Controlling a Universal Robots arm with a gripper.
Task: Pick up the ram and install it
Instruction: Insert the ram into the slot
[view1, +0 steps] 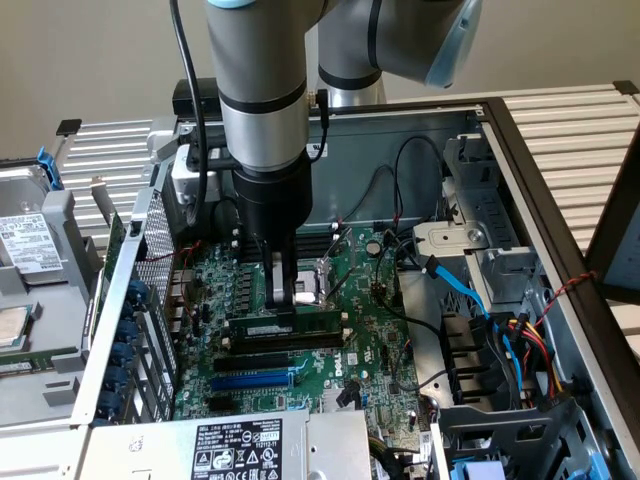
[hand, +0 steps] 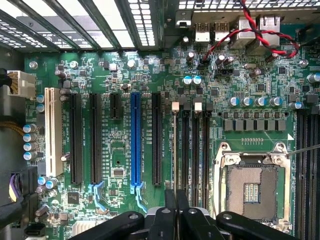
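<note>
The arm's black two-fingered pincer (view1: 283, 300) is clenched on the upper edge of the long, thin dark-green ram stick (view1: 312, 325). The stick stands on edge directly beneath it, along the black plastic memory slots (hand: 185, 150) of the green motherboard (view1: 375, 330). The silver square processor socket (hand: 251, 190) sits just beside the pincer, and the long blue expansion slot (view1: 255, 381) lies near it on the stick's other side.

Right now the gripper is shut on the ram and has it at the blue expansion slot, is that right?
Not at the blue slot. In the exterior view the gripper is shut on the ram nearer the processor socket, and black slots lie between it and the blue expansion slot.
</note>
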